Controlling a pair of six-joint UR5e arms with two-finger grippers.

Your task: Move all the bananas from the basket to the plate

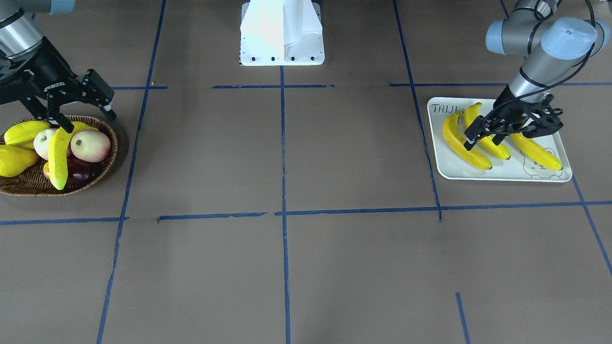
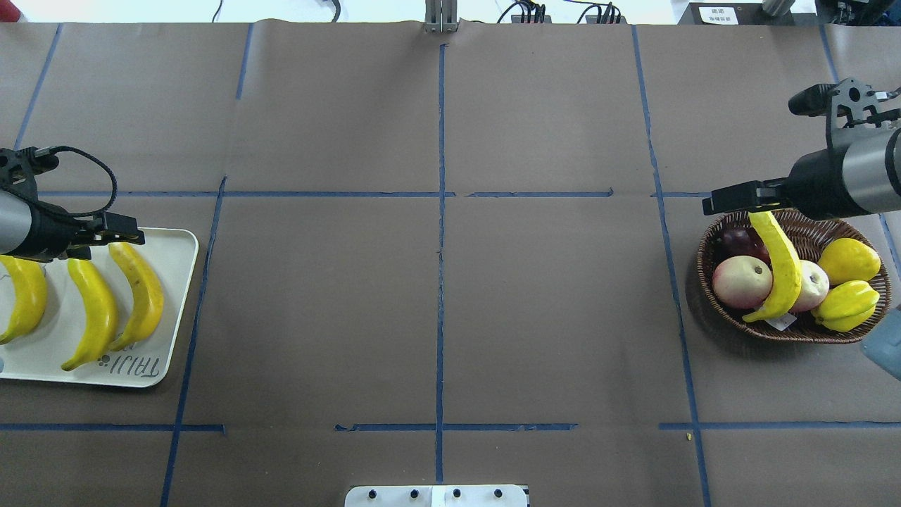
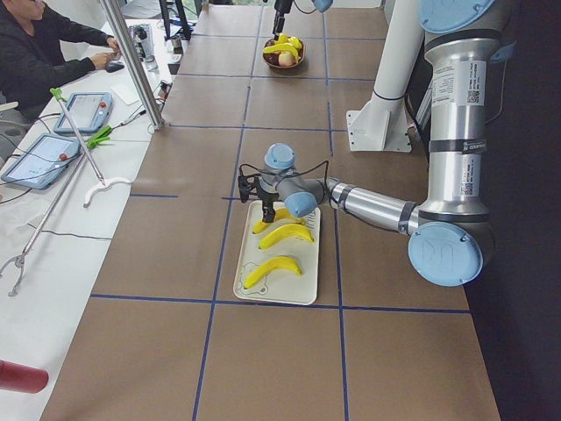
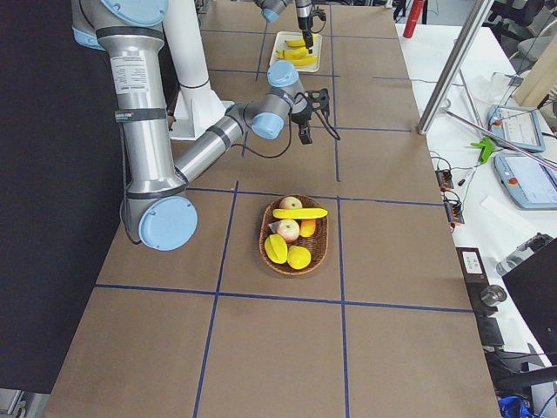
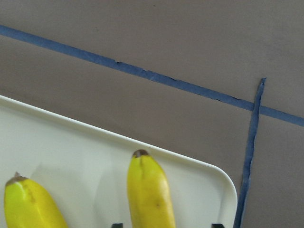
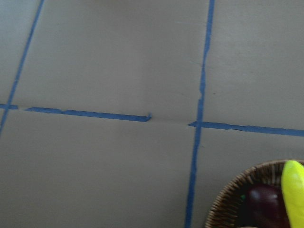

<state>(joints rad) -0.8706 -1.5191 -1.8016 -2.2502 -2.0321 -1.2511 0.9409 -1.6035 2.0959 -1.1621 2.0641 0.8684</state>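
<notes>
A brown wicker basket [image 1: 28,184] [image 2: 711,243] holds one long yellow banana [image 1: 60,157] [image 2: 781,271], lying across the other fruit. My right gripper [image 1: 91,122] [image 2: 739,201] hovers open above the banana's upper end and the basket's rim, holding nothing. In the right wrist view the banana tip [image 6: 293,190], a dark purple fruit and the basket rim show. The white plate [image 1: 507,171] [image 2: 176,282] carries three bananas [image 1: 461,143] [image 1: 495,148] [image 1: 538,153] side by side. My left gripper [image 1: 483,142] [image 2: 127,238] is open just above them. Its fingertips [image 5: 116,225] straddle the end of the banana [image 5: 149,190] nearest the plate's corner.
Also in the basket are two pale pink apples [image 1: 91,145], plump yellow mango-like fruits [image 1: 12,160] and a dark purple fruit [image 1: 79,173]. The white robot base [image 1: 282,33] stands at mid-table. A person [image 3: 44,53] sits at a side table near the basket's end.
</notes>
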